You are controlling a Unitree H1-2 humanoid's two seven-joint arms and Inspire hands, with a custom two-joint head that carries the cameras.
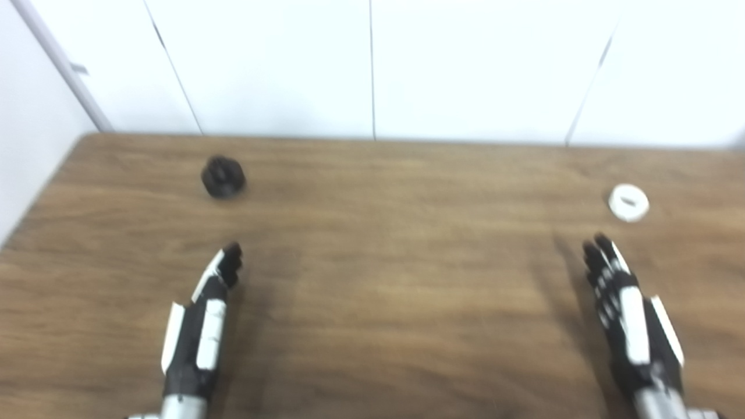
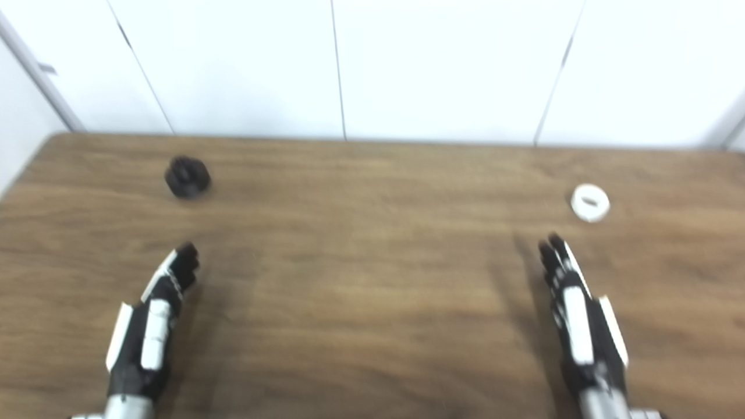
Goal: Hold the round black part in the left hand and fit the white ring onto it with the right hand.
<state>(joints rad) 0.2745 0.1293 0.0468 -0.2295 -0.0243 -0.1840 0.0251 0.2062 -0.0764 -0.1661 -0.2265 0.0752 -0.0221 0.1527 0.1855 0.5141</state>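
The round black part (image 1: 223,176) rests on the wooden table (image 1: 372,279) at the far left. A white ring (image 1: 628,202) lies flat at the far right. My left hand (image 1: 201,326) hovers low over the table, nearer to me than the black part, fingers stretched forward and holding nothing. My right hand (image 1: 631,314) is just short of the ring, its fingers also extended and empty. Both views are a little blurred.
A white panelled wall (image 1: 372,64) runs along the table's far edge. The table's left edge (image 1: 41,192) slants well to the left of the black part.
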